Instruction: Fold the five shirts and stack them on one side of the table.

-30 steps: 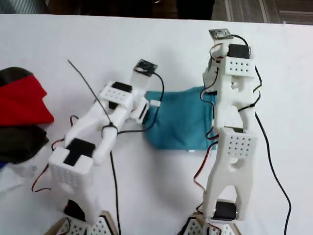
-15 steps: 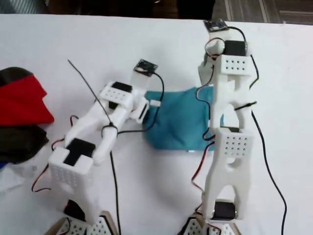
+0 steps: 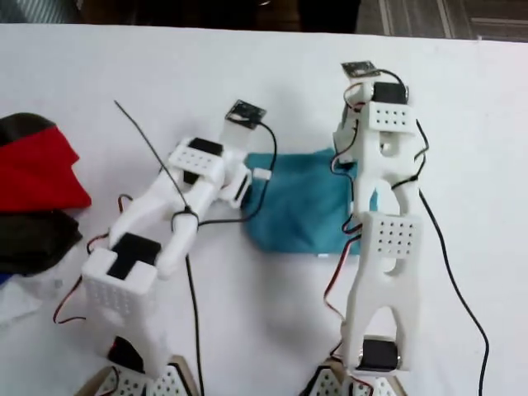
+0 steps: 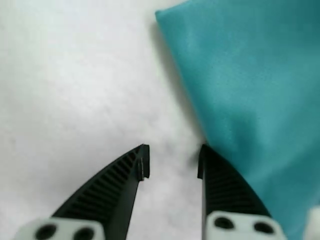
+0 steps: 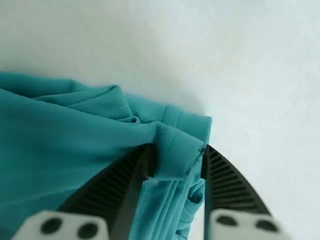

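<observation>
Right now we find the teal shirt (image 3: 301,202) lying as a compact, roughly rectangular bundle on the white table (image 3: 247,74), between the two arms. From above, its near edge runs fairly straight and its far edge slopes up toward the right arm.

At the shirt's left edge sits the left gripper (image 4: 172,162). Its fingers are spread apart with nothing between them, and bare tabletop shows through the gap. One fingertip (image 4: 202,160) is right at the border of the cloth, but we cannot tell whether it touches.

On the opposite side, the right gripper (image 5: 176,162) is at the shirt's far right corner. A thick, hemmed fold of teal fabric fills the space between its fingers and presses against both. Creases fan out from that spot, so it appears to us to be clamped on the cloth, though the layers hide the actual contact.

Well apart from all this, at the table's left edge, a red shirt (image 3: 37,169) lies over a dark garment (image 3: 33,235), and more dark cloth shows just beyond the red.
</observation>
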Action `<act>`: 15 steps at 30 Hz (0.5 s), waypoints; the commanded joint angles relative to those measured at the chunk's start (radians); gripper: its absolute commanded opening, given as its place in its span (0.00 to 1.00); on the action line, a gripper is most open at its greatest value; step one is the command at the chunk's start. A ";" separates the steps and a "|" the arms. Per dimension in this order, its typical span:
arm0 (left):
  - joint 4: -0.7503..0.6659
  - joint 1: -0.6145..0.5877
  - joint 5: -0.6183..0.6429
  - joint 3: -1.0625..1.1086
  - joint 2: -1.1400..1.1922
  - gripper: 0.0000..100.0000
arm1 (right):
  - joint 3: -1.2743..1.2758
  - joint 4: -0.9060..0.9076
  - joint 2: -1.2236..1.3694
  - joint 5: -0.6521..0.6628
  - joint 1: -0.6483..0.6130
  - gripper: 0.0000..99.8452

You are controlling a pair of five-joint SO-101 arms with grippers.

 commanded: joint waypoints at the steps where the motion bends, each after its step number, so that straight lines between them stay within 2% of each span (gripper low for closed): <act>1: -0.014 0.005 -0.005 -0.025 0.002 0.18 | -0.014 0.010 -0.001 0.035 0.012 0.16; 4: -0.014 0.005 -0.005 -0.025 0.002 0.18 | -0.015 -0.010 -0.005 0.038 0.018 0.15; 8: -0.014 0.005 -0.005 -0.025 0.002 0.18 | -0.015 -0.056 -0.005 0.038 0.027 0.01; 9: -0.014 0.005 -0.005 -0.025 0.002 0.18 | -0.015 -0.058 -0.007 0.038 0.027 0.03; 15: -0.014 0.005 -0.006 -0.025 0.002 0.18 | -0.117 0.007 -0.047 0.038 0.010 0.02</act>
